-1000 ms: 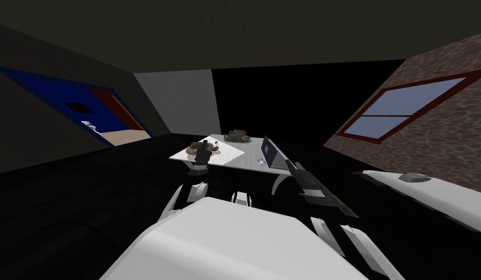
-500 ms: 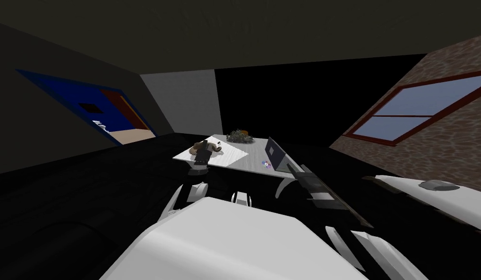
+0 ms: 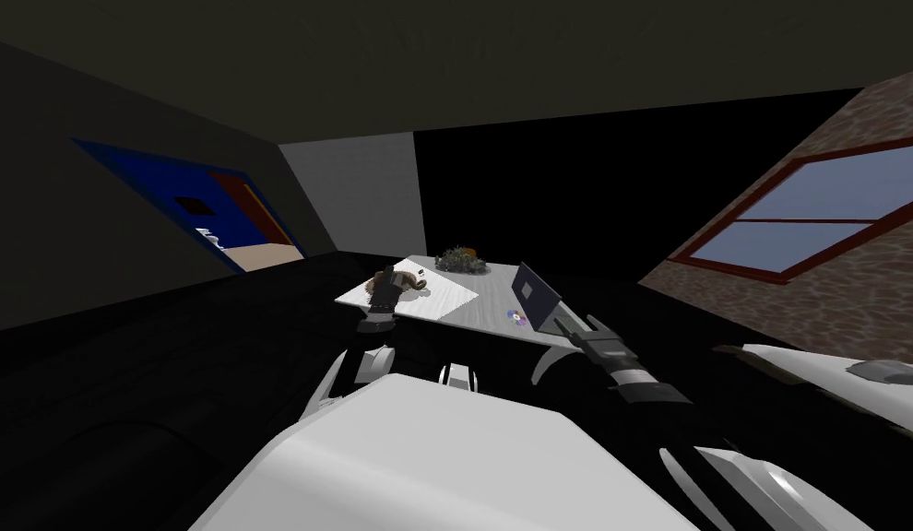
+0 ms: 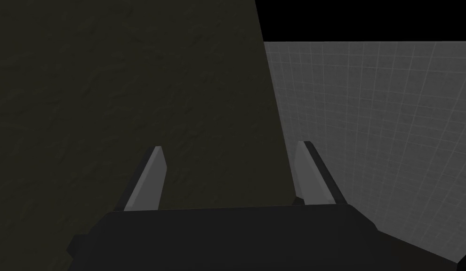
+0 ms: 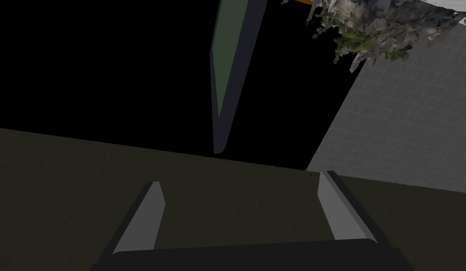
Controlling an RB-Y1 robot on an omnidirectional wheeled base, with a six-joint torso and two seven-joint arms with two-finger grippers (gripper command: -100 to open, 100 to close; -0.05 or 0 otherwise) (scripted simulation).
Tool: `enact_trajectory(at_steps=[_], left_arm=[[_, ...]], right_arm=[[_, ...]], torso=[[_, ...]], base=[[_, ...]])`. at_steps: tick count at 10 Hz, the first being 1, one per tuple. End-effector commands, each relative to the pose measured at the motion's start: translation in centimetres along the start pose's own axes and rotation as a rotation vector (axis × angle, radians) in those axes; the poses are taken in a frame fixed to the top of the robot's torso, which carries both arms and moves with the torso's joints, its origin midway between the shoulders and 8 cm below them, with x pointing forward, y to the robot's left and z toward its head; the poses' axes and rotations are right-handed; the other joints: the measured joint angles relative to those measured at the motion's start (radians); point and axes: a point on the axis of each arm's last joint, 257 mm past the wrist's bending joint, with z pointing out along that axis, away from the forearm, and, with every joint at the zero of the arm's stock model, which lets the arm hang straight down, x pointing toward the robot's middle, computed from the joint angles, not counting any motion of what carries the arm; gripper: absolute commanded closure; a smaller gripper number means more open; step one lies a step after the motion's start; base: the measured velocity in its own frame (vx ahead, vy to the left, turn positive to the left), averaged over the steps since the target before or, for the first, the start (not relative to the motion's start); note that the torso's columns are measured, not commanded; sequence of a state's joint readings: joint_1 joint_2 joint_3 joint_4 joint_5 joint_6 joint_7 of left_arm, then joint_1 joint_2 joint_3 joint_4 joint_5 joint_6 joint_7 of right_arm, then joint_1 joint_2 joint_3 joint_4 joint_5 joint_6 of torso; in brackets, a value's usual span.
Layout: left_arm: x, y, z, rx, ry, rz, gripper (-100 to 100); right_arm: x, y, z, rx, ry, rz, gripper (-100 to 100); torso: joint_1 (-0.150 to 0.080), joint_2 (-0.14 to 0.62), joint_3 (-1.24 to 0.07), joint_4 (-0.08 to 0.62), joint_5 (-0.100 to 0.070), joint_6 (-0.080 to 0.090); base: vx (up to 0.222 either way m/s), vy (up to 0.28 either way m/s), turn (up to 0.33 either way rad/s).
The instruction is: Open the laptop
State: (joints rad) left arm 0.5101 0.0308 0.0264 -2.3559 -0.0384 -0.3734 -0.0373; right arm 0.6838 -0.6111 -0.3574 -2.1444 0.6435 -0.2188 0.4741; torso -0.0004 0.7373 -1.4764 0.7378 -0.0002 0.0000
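Observation:
The laptop (image 3: 536, 293) stands on the right part of a light grey table (image 3: 487, 309), its dark lid raised at a slant. My right gripper (image 3: 571, 321) reaches up to the laptop's near edge, open, with nothing between its fingers. In the right wrist view the lid (image 5: 233, 70) shows edge on, a greenish face on one side, well ahead of the open right gripper (image 5: 237, 207). My left gripper (image 3: 383, 293) hovers over the table's left side by a brown object (image 3: 407, 279); the left wrist view shows the left gripper (image 4: 227, 171) open and empty.
A bright patch of light covers the table's left half. A leafy clump (image 3: 461, 261) sits at the table's far edge, and small coloured discs (image 3: 516, 318) lie by the laptop. White furniture (image 3: 814, 373) stands at the right under a window (image 3: 814, 221). A black area lies behind the table.
My view has swung, so the table and window sit further right in the picture. My right arm has stretched forward, bringing its gripper closer to the laptop. The left arm has kept its place.

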Motion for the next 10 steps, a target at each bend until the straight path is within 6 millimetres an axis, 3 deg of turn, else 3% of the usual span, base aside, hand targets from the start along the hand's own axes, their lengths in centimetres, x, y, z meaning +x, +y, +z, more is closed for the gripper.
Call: enact_trajectory(at_steps=[1,10], left_arm=[[0.0,0.0,0.0,0.000,0.000,0.000,0],[0.0,0.0,0.0,0.000,0.000,0.000,0]], right_arm=[[1.5,-2.3,-0.3,0.008,0.068,-0.188,-100],[2.5,-9.1,-0.7,0.007,0.207,-0.702,-100]], torso=[[0.000,0.001,0.001,0.000,0.000,0.000],[0.000,0.001,0.001,0.000,0.000,0.000]], base=[[0.041,0.078,0.054],[0.039,0.065,0.041]])
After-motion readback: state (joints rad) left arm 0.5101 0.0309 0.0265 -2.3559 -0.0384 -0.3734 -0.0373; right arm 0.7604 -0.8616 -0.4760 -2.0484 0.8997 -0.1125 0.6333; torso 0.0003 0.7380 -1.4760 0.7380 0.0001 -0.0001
